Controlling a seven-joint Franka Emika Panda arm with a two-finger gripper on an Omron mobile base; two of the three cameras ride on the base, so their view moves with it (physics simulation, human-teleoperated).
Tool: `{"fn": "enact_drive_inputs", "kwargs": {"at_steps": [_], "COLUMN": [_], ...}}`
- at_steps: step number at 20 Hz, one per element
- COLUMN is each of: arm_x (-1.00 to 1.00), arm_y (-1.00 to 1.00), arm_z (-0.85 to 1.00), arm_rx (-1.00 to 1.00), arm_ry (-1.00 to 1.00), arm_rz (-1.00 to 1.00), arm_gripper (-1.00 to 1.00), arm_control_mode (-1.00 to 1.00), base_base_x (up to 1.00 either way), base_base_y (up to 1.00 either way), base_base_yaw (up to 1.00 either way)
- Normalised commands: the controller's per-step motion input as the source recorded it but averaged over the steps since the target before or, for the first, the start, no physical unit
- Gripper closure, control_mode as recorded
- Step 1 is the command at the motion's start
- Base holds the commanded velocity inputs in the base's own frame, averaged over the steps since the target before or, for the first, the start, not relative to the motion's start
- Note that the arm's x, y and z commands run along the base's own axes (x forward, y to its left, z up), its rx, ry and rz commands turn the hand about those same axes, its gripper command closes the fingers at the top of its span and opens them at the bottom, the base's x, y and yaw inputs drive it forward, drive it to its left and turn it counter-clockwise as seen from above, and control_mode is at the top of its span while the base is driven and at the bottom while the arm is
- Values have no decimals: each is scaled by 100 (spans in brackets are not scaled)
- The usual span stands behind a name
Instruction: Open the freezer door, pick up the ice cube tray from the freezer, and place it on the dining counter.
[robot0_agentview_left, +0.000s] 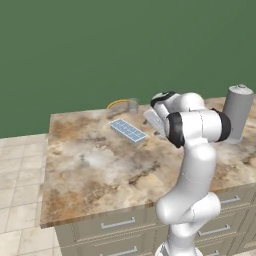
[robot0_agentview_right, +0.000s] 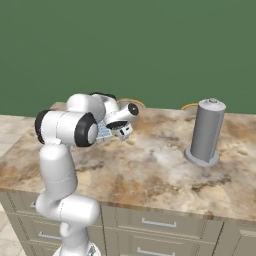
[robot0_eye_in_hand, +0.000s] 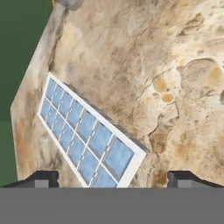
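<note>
Marbled dining counter (robot0_agentview_left: 90, 170) bears the ice cube tray (robot0_eye_in_hand: 85, 133), its near end cut off between the spread gripper (robot0_eye_in_hand: 113, 178) tips.

My arm (robot0_agentview_left: 196, 165) is built of glossy white, rounded tube sections, with fat dark bands ringing the joints. At its end the hand (robot0_eye_in_hand: 113, 178) is a pale block with a dark cap, tipped by two small, dark, square-edged fingertips (robot0_eye_in_hand: 43, 178).
</note>
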Motion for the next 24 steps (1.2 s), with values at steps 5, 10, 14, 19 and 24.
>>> {"fn": "enact_drive_inputs", "kwargs": {"at_steps": [5,10,14,19,24], "arm_x": [-64,-92,-97,-91,-99], "arm_y": [23,43,44,37,15], "arm_z": [61,49,36,32,45], "arm_rx": [-8,-6,-11,-12,-12], "arm_ry": [0,0,0,0,0], "arm_rz": [15,22,22,16,9], "arm_gripper": [-100,-100,-100,-100,-100], "arm_control_mode": [-100,-100,-100,-100,-100], "base_base_x": [0,0,0,0,0], "base_base_y": [0,0,0,0,0], "base_base_yaw": [0,0,0,0,0]}}
